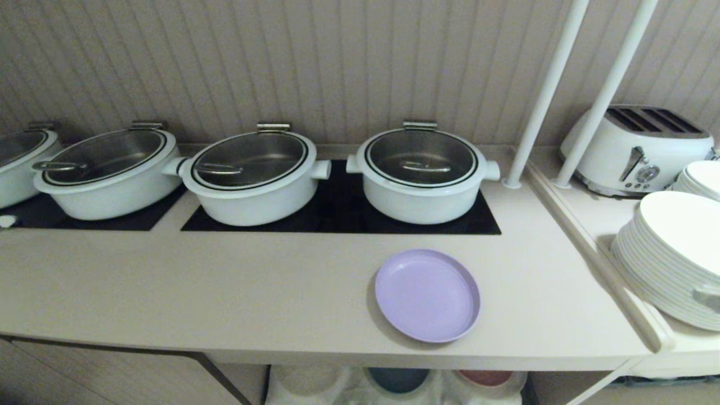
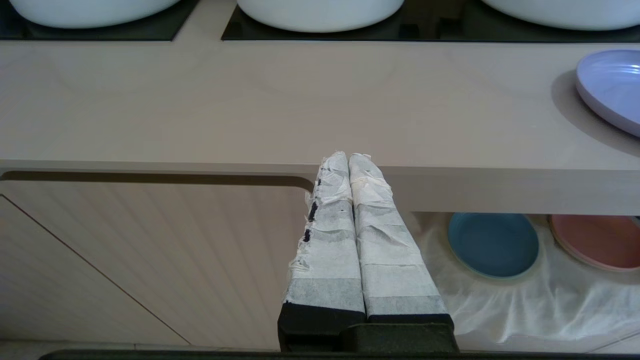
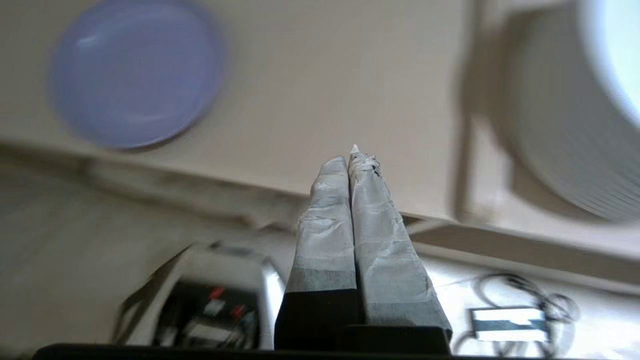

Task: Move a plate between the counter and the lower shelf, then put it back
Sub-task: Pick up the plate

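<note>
The lavender plate [image 1: 427, 295] lies flat on the beige counter [image 1: 225, 292], near its front edge and in front of the rightmost pot; it also shows as the plate [image 3: 135, 72] and the plate [image 2: 612, 87]. Below the counter, the lower shelf [image 2: 525, 305] is lined with wrinkled white cloth. My right gripper [image 3: 351, 156] is shut and empty, out in front of the counter's edge, to the right of the plate. My left gripper [image 2: 348, 159] is shut and empty, parked before the counter's front edge, left of the shelf opening. Neither arm shows in the head view.
Several white lidded pots [image 1: 422, 171] stand on black cooktop panels [image 1: 337, 216] behind the plate. A blue plate [image 2: 492, 245] and a pink plate [image 2: 597, 242] sit on the shelf. On the right side surface are stacked white plates [image 1: 672, 256], a toaster [image 1: 635, 149] and white poles [image 1: 548, 93].
</note>
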Available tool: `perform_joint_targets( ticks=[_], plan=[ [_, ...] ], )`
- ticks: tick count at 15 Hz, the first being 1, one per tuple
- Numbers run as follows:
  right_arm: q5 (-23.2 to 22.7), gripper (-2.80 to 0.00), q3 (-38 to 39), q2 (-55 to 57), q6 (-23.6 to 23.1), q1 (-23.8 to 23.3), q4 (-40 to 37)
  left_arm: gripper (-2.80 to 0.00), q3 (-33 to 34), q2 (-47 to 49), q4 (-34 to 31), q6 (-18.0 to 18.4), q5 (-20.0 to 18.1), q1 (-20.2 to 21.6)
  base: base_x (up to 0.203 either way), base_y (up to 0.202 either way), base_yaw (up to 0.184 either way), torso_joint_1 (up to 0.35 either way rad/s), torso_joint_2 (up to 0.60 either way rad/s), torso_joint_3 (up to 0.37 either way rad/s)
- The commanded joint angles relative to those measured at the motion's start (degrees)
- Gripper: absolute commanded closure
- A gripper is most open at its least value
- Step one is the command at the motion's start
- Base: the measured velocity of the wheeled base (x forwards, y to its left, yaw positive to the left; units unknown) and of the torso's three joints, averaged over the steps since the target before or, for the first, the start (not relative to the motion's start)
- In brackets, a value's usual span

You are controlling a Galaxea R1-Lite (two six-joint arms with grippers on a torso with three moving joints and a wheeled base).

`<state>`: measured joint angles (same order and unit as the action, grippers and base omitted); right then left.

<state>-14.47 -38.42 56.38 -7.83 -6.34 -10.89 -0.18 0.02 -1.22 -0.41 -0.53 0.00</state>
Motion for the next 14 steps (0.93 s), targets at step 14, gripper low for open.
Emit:
perform_joint_targets(
  ticks=[14],
  plan=[
    [-0.25, 0.0, -30.41, 36.54, -0.04, 17.29, -23.25, 0.0, 0.01, -0.02, -0.01, -0.02, 0.08, 0.0, 0.0, 0.0, 0.0, 0.0, 0.0, 0.0]
  ],
)
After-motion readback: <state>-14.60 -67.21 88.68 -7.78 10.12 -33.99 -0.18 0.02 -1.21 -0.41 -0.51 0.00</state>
